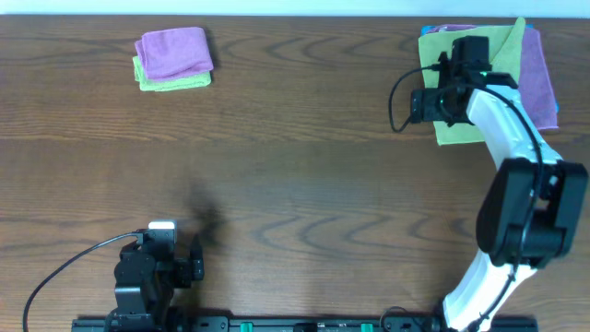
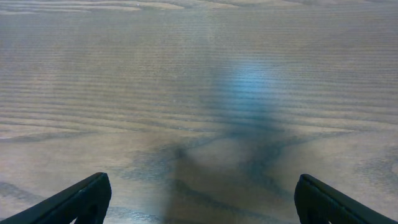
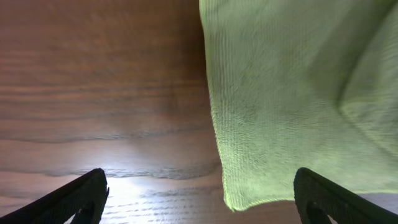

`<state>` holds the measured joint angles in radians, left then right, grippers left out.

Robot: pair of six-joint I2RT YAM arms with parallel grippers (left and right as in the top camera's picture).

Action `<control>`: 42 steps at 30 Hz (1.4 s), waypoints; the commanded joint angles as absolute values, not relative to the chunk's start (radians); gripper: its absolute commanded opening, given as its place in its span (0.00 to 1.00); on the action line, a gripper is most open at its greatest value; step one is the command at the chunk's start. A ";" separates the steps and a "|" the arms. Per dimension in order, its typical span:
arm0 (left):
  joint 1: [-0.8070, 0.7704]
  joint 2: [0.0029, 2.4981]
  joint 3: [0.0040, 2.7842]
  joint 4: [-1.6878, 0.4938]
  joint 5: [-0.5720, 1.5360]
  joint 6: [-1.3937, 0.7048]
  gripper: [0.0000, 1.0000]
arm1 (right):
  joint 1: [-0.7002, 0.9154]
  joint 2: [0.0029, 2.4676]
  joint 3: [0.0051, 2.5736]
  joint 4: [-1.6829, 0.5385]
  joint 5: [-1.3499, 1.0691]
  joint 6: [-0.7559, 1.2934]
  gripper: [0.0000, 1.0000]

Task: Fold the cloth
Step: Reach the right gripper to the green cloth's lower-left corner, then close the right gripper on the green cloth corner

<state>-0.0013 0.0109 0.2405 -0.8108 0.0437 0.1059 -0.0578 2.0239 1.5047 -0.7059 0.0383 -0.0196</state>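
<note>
A light green cloth (image 1: 456,129) lies spread at the far right of the table on top of a purple cloth (image 1: 539,78). My right gripper (image 1: 433,101) hangs over the green cloth's left edge, open and empty. In the right wrist view the green cloth (image 3: 292,93) fills the right half, its corner (image 3: 233,204) between the open fingers (image 3: 199,202). My left gripper (image 1: 189,263) rests near the front left edge, open and empty; its wrist view (image 2: 199,199) shows only bare wood.
A folded stack, purple cloth (image 1: 173,52) over green cloth (image 1: 171,83), sits at the far left back. The brown wooden table (image 1: 295,184) spans the view. A black cable (image 1: 64,267) trails from the left arm.
</note>
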 commanded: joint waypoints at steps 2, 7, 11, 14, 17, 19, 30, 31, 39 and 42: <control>-0.001 0.004 0.229 -0.816 0.026 0.116 0.95 | -0.068 2.072 1.522 -0.720 0.088 -0.039 0.94; -0.001 0.004 0.229 -0.816 0.026 0.116 0.95 | -0.071 2.102 1.522 -0.748 0.154 -0.039 0.87; -0.001 0.004 0.229 -0.816 0.026 0.116 0.95 | -0.076 2.106 1.522 -0.764 0.204 -0.039 0.82; -0.001 0.004 0.229 -0.816 0.026 0.116 0.95 | -0.085 2.106 1.522 -0.771 0.213 -0.039 0.79; -0.001 0.004 0.229 -0.816 0.026 0.116 0.95 | -0.099 2.106 1.521 -0.779 0.213 -0.039 0.76; -0.001 0.004 0.229 -0.816 0.026 0.116 0.95 | -0.110 2.106 1.520 -0.780 0.213 -0.039 0.73; -0.001 0.004 0.229 -0.816 0.026 0.116 0.95 | -0.132 2.113 1.516 -0.794 0.154 -0.039 0.69; -0.001 0.004 0.229 -0.816 0.026 0.116 0.96 | -0.132 2.114 1.515 -0.796 0.148 -0.039 0.69; -0.001 0.004 0.229 -0.816 0.026 0.116 0.95 | -0.131 2.115 1.488 -0.798 0.122 -0.039 0.71; -0.001 0.004 0.229 -0.816 0.026 0.116 0.95 | -0.132 2.115 1.471 -0.797 0.113 -0.039 0.71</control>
<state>-0.0013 0.0109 0.2405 -0.8108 0.0437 0.1059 -0.1272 2.0884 1.4921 -0.7933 0.1299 -0.0349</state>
